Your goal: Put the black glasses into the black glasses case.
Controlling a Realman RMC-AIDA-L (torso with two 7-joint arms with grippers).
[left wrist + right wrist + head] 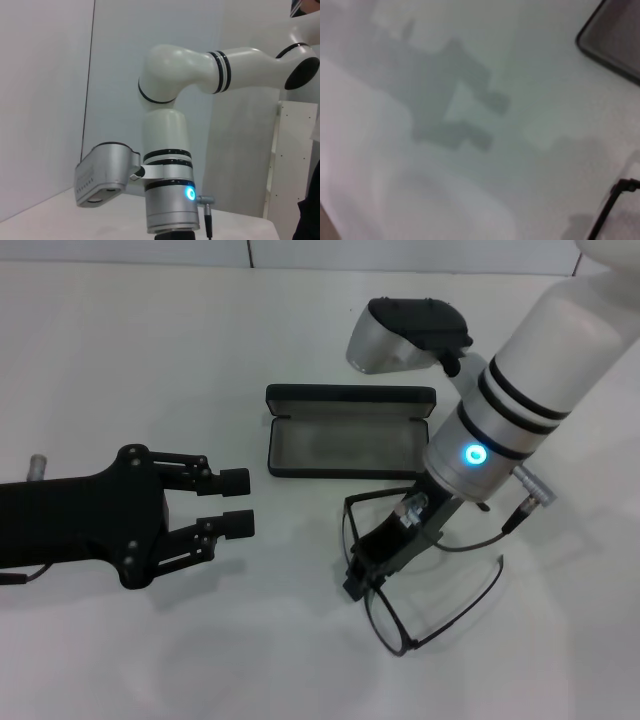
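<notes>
reaching down over the black glasses [420,590], the right gripper [360,575] sits at the frame's bridge end, though i cannot tell whether its fingers are closed on the frame. the glasses lie unfolded on the white table [150,360], just in front of the open black glasses case [345,430], whose long axis runs left to right. the left gripper [238,502] hovers well to the left, fingers narrowly parted and empty, so the right arm is far nearer.

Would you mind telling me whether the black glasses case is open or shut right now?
Open. In the head view the black glasses case lies with its lid raised along the back edge, grey lining exposed and nothing inside.
</notes>
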